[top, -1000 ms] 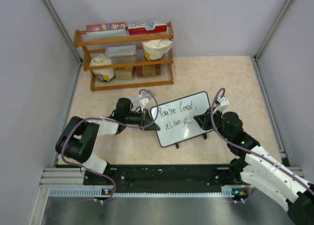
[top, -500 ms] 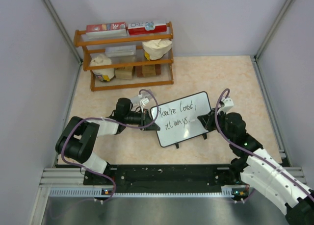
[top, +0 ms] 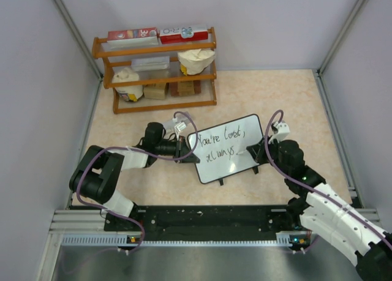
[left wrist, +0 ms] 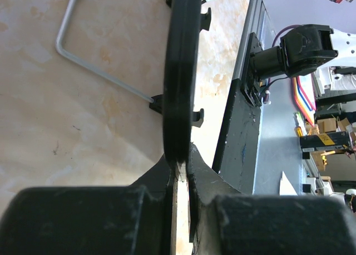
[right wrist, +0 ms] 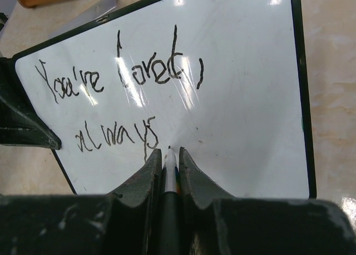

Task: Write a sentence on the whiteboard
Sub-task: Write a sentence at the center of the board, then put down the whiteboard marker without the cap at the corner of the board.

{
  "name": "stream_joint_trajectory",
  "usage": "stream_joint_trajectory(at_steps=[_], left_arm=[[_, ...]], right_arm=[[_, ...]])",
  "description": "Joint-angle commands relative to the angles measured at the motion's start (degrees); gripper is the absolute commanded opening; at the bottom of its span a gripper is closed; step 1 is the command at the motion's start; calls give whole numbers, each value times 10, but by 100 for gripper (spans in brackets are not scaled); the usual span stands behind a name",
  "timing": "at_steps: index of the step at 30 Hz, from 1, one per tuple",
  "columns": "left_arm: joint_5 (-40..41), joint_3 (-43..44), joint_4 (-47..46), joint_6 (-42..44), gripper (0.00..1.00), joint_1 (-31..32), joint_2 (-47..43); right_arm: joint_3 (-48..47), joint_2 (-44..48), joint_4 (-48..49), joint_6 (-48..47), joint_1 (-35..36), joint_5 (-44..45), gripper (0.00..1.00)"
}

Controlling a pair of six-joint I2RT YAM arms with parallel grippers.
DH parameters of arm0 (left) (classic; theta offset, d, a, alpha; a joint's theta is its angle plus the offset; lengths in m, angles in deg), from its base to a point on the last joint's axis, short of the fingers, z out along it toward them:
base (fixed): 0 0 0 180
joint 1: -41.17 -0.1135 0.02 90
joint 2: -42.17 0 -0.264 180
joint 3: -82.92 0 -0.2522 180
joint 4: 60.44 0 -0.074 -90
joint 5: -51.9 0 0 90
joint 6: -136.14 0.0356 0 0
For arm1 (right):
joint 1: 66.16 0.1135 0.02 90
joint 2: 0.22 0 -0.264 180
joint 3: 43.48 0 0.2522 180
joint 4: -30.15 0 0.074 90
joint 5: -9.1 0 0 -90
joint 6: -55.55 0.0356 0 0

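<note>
The small white board with the thin black frame [top: 228,147] stands tilted on the tan table [top: 294,97], between the two arms. Its long side runs from left to right. The black handwritten sentence [right wrist: 147,74] sits on it in two lines, "You're loved," on top and "always" below.

The left gripper [left wrist: 181,160] is pinched tight on the board's left edge and holds it steady. The right gripper [right wrist: 167,155] is squeezed on a thin white marker with a black tip [right wrist: 169,169], so the right arm does the writing. The tip points up at the board, just to the right of the last "s" in "always". I think a dot would go there next.

I cannot tell if the tip is touching the board. Most of the marker is hidden between the fingers. The left wrist view shows only the board's edge, no writing
</note>
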Motion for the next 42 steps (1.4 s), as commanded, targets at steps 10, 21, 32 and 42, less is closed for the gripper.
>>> stream_joint_trajectory(at_steps=[10,21,32,42], left_arm=[[6,-5,10,25,0,4,-7],[23,-21,9,36,24,4,-57],[88,-68,12,33,70,4,-175],[337,-82,165,65,87,4,-412]], right_arm=[[-51,138,-60,7,-4,20,0],[-69,148,-101,24,-4,-8,0],[-55,160,-127,115,-4,-99,0],[-18,178,-181,188,-5,-149,0]])
